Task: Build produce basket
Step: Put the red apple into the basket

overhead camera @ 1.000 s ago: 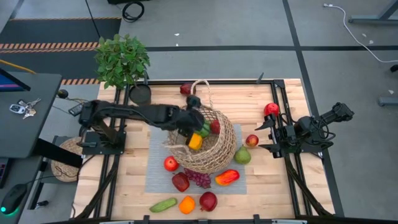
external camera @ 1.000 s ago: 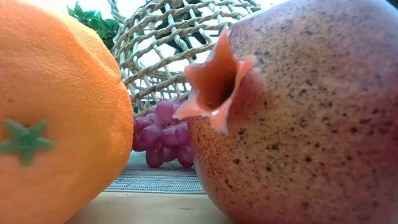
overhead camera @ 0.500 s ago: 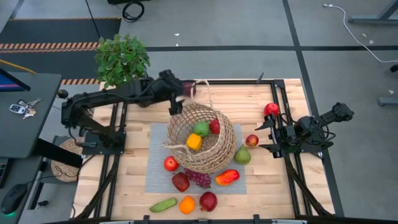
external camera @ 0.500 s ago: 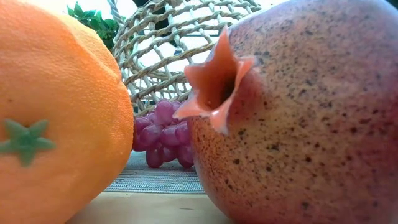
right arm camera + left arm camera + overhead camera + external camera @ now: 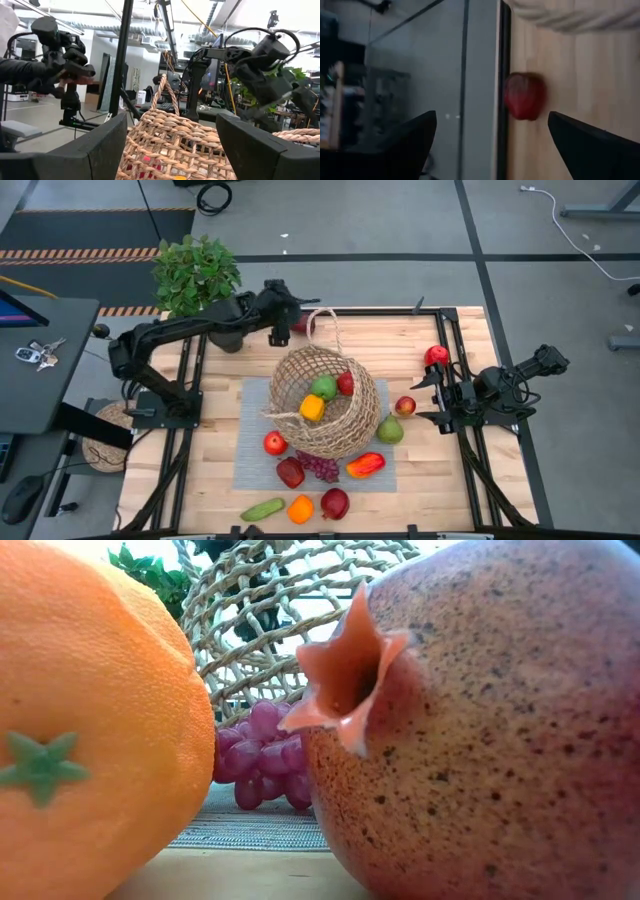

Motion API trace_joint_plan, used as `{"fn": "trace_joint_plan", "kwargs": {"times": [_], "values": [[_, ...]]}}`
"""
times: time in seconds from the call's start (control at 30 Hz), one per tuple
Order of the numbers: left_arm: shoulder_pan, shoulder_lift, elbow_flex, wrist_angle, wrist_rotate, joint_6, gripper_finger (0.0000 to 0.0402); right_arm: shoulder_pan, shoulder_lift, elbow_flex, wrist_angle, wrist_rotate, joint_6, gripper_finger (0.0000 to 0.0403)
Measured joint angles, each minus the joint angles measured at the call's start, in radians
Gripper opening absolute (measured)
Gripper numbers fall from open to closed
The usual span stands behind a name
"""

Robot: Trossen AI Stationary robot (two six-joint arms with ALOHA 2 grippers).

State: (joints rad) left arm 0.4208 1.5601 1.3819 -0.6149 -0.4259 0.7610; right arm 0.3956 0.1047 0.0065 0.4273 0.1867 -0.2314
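Left gripper (image 5: pixel 291 317) — agape above apple (image 5: pixel 523 96)

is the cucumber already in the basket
No, in the high view the green cucumber lies on the table near its front edge, outside the wicker basket, which holds only a green apple, a lemon and a red fruit.

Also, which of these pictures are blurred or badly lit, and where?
Left wrist view: dim and smeared, the red apple soft-edged. Low view: the orange and the pomegranate sit so close that they fill the picture; the basket behind is backlit. Right wrist view: bright ceiling lights glare. High view: evenly lit, sharp.
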Motion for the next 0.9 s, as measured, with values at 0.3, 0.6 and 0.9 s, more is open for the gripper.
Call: {"fn": "trace_joint_plan", "kwargs": {"times": [0.3,0.6,0.9], "values": [[0.010,0.148,0.000,-0.056,0.012,0.307,0.0389,0.000,0.000,0.000,0.005,0.000,0.000,0.0310],[0.092,0.196,0.000,0.065,0.214,0.258,0.0389,0.000,0.000,0.000,0.005,0.000,0.000,0.0310],[0.233,0.202,0.001,0.209,0.525,-0.027,0.0389,0.000,0.000,0.000,0.005,0.001,0.000,0.0310]]}}
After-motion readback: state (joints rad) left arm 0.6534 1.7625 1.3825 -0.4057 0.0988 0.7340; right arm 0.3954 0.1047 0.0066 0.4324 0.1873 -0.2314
